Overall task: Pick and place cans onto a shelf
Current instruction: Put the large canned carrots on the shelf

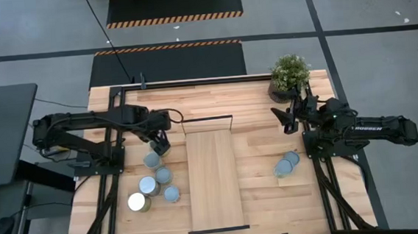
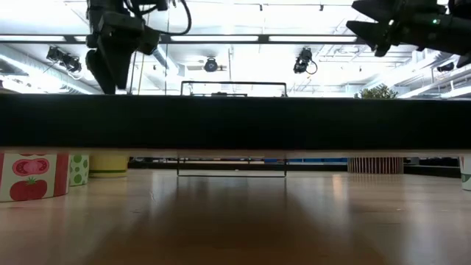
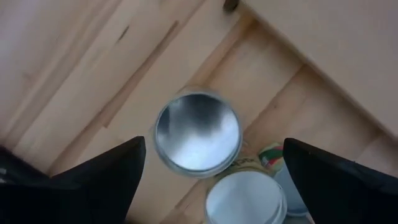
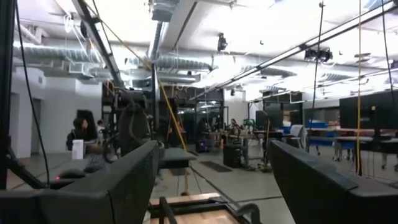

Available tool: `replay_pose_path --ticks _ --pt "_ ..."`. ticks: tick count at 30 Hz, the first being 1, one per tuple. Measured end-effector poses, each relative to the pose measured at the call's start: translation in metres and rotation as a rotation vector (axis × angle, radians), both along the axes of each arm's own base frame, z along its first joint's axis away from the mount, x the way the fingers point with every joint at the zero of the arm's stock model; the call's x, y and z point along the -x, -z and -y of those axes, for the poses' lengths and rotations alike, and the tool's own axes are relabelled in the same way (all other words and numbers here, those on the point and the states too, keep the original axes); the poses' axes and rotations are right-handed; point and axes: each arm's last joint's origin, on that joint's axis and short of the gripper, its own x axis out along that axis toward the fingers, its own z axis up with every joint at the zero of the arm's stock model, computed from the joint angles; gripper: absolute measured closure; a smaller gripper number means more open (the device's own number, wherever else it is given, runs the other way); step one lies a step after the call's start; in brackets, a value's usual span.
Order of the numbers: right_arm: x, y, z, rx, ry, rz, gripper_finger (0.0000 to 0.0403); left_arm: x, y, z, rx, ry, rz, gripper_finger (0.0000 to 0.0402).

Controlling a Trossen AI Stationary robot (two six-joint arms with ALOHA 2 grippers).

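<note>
The dark two-finger left gripper (image 1: 160, 144) is held above the pale wooden tabletop (image 1: 262, 139), pointing down, with its jaws spread wide and nothing between them. Seen in the left wrist view, a small silver-grey metal can with a round shiny top (image 3: 197, 133) stands directly below the gap between the two dark fingers (image 3: 106, 171), untouched by either. A second can with a pale bluish top (image 3: 245, 196) stands touching it, just beyond.

In the high view, this cluster of six small silver-grey cans (image 1: 155, 183) is seen on the table to the left of the long narrow shelf board of pale wood with thin black frame bars at its short ends (image 1: 214, 179). No can is on the board. Two more cans (image 1: 287, 164) stand together on the right side, near the base of the right arm.

The dark right gripper (image 1: 284, 120) is raised farther back, near the small green potted plant (image 1: 289, 75), its jaws partly apart and empty.
</note>
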Motion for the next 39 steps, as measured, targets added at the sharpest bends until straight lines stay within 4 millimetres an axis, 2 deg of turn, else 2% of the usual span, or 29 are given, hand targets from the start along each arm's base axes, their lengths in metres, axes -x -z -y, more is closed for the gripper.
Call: replay_pose_path --ticks 7,11,18,23,39 --pt "-0.003 0.004 -0.001 0.007 -0.039 -0.053 0.0089 -0.009 0.019 -0.001 0.026 -0.001 -0.146 0.0017" --pt "-0.004 0.005 -0.001 0.008 -0.042 -0.062 0.0089 -0.012 0.024 -0.001 0.075 -0.038 -0.163 0.0017" --pt "-0.004 0.005 -0.001 0.013 -0.043 -0.062 0.0089 -0.008 0.026 0.000 0.133 -0.107 -0.203 0.0017" --pt "-0.004 0.005 -0.001 0.009 -0.044 -0.062 0.0089 -0.003 0.035 0.000 0.162 -0.124 -0.248 0.0017" --pt "-0.004 0.005 -0.001 -0.001 -0.049 -0.062 0.0089 -0.005 0.040 -0.012 0.177 -0.184 -0.200 0.0017"
